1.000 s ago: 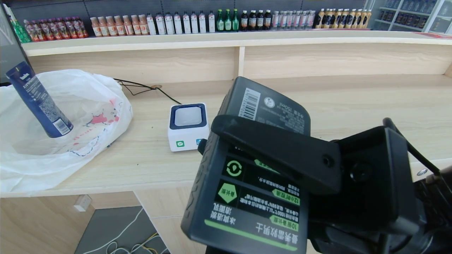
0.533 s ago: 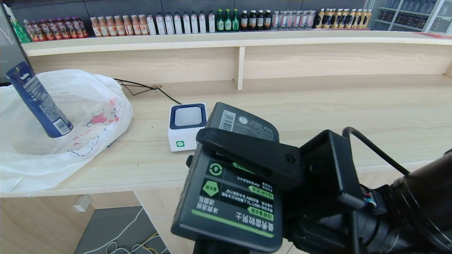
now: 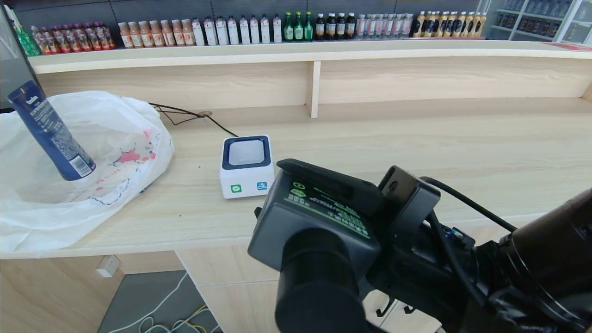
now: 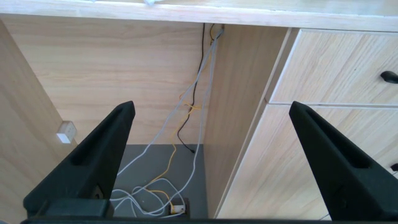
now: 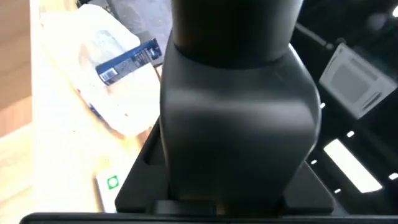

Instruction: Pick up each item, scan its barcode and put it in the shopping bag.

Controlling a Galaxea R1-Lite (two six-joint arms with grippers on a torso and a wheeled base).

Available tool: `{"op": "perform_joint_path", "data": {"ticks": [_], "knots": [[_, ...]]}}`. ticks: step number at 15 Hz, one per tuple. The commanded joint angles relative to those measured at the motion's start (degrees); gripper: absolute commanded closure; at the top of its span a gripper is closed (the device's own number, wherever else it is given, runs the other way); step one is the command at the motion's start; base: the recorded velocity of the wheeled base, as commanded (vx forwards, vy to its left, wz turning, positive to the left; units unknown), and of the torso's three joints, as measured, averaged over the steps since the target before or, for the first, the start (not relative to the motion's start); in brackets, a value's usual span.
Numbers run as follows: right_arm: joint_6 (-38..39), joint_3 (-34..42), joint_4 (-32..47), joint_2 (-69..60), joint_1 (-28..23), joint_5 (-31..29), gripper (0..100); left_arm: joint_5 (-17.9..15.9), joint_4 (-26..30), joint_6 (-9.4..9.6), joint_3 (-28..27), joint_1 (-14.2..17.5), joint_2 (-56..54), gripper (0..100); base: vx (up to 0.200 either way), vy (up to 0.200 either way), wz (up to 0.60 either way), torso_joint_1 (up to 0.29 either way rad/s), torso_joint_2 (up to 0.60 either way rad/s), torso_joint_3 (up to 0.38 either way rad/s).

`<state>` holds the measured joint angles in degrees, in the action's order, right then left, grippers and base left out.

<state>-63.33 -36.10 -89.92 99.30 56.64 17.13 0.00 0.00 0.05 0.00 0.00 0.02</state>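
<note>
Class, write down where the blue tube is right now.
In the head view the blue tube stands tilted inside the white shopping bag at the left end of the counter, left of the white scanner.

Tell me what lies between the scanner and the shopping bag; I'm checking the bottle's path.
Nothing: the head view shows bare counter between scanner and shopping bag; the cable runs behind.

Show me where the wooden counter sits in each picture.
Head view: the counter runs across the middle, under the shopping bag and scanner.
Left wrist view: its front edge, above the hanging cables.
Right wrist view: pale wood beneath the shopping bag.
Shared landmark, head and right wrist: the shopping bag.
</note>
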Motion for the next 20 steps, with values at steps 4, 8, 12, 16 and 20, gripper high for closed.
{"op": "perform_joint_path", "data": {"ticks": [4,8,12,16,20], "knots": [[19.74,-0.55,-0.08,4.67,-0.56,-0.69,100,0.00,0.00,-0.05,0.00,0.00,-0.02,0,0.000,0.000,0.00,0.000,0.00,0.000],[38.37,-0.55,-0.08,4.14,-0.56,3.09,100,0.00,0.00,-0.05,0.00,0.00,-0.02,0,0.000,0.000,0.00,0.000,0.00,0.000],[60.17,0.06,-0.08,-0.34,-3.20,11.26,100,0.00,0.00,-0.05,0.00,0.00,-0.02,0,0.000,0.000,0.00,0.000,0.00,0.000],[66.76,-0.73,-0.08,-0.95,-11.02,1.24,100,0.00,0.00,-0.05,0.00,0.00,-0.02,0,0.000,0.000,0.00,0.000,0.00,0.000],[68.25,-2.93,-0.08,-0.60,-15.86,-17.30,100,0.00,0.00,-0.05,0.00,0.00,-0.02,0,0.000,0.000,0.00,0.000,0.00,0.000]]}}
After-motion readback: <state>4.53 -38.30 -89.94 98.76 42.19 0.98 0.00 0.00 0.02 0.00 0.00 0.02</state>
